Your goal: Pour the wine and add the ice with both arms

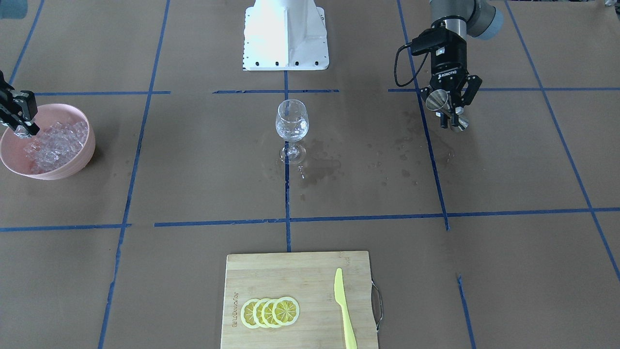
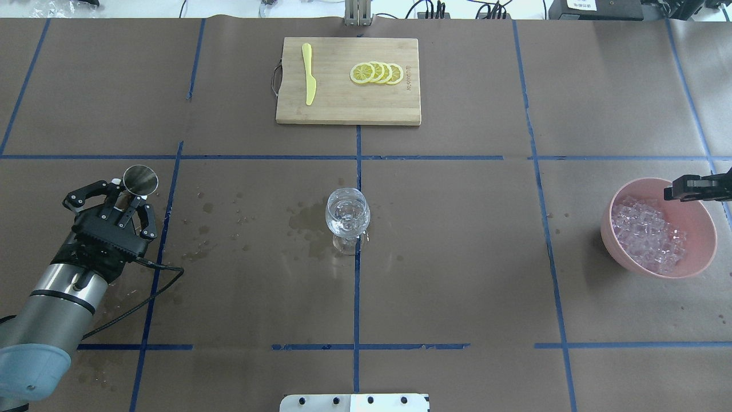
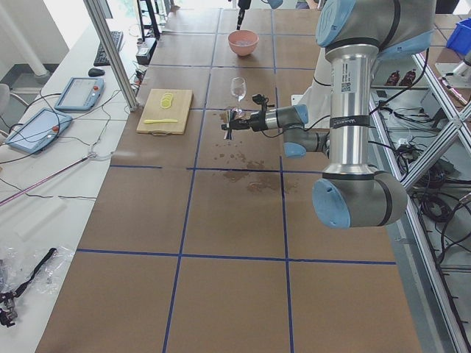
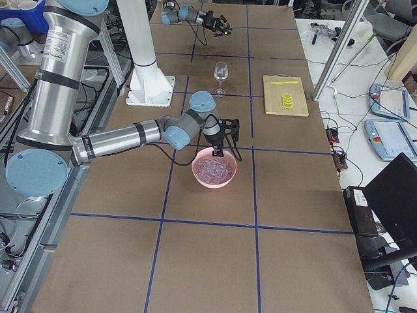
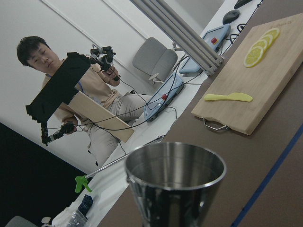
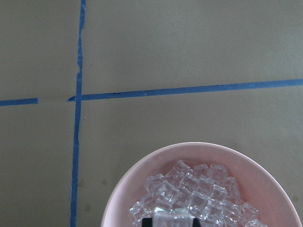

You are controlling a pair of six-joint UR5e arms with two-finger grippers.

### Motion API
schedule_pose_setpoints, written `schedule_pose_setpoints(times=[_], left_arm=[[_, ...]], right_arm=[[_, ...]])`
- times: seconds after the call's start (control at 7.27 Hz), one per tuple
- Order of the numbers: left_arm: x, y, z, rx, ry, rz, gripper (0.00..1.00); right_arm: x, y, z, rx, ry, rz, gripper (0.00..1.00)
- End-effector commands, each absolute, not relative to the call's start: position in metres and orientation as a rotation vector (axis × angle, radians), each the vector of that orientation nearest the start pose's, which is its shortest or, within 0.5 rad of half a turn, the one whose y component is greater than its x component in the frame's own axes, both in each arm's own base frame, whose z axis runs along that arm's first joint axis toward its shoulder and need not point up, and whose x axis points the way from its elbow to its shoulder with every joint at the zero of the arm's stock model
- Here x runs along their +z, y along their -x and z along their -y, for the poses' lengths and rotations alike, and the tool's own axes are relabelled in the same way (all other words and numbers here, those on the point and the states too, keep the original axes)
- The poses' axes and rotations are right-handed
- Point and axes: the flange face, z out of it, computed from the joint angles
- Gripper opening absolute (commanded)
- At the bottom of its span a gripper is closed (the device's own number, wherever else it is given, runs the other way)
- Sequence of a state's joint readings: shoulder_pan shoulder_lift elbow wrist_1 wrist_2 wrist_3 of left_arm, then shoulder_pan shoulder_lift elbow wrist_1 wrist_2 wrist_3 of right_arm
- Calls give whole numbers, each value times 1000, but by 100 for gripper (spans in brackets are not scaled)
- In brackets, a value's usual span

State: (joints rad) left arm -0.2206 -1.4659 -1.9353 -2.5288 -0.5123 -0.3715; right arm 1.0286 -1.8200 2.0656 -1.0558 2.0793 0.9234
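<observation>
A clear wine glass [image 1: 292,123] [image 2: 347,214] stands upright at the table's centre; whether it holds wine I cannot tell. My left gripper [image 1: 450,107] [image 2: 123,197] is shut on a steel jigger [image 2: 140,179] [image 5: 175,182], held above the table well off to the glass's side. The jigger's cup looks empty in the left wrist view. A pink bowl [image 1: 72,167] [image 2: 703,229] holds a heap of ice [image 1: 55,145] [image 6: 199,194]. My right gripper [image 1: 22,130] [image 2: 670,193] hangs over the bowl, shut on one clear cube [image 6: 173,220].
A wooden cutting board [image 1: 290,276] with several lemon slices [image 1: 270,311] and a yellow knife [image 1: 345,310] lies at the operators' edge. Wet spots [image 1: 319,167] mark the paper beside the glass. The white base block [image 1: 286,34] stands behind it. A person [image 5: 71,104] sits beyond the table.
</observation>
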Motion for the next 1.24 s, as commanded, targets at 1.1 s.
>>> schedule_pose_setpoints(times=[1.1], left_arm=[[510, -385, 306, -370, -1199, -572, 0]], right_arm=[[375, 145, 404, 189, -326, 1019, 0]])
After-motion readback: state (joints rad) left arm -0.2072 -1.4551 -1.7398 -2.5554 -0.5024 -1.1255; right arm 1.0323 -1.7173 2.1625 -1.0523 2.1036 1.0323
